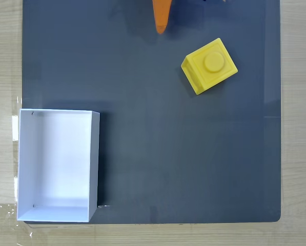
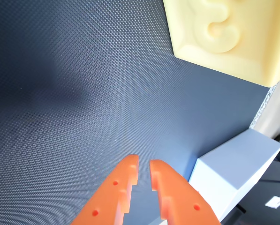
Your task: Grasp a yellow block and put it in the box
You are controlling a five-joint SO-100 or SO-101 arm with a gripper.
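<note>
Yellow block (image 1: 209,65) sits rotated on dark mat (image 1: 168,154), stud up, no clear long axis. It lies apart from my pincer (image 2: 144,165), whose tips are nearly closed, empty. Box (image 1: 58,166) well apart.

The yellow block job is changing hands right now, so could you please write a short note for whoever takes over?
Gripper: the orange two-finger gripper holds nothing; its fingertips sit nearly together with a narrow gap, above bare mat.
Things: the bright yellow plastic block with one round stud sits upright on the dark grey mat, upper right in the fixed view. The white open-topped rectangular box stands at the mat's lower left, nothing inside.
Done: nothing grasped yet.
Left: reach the block, grasp it, carry it over, release it in the box.
</note>
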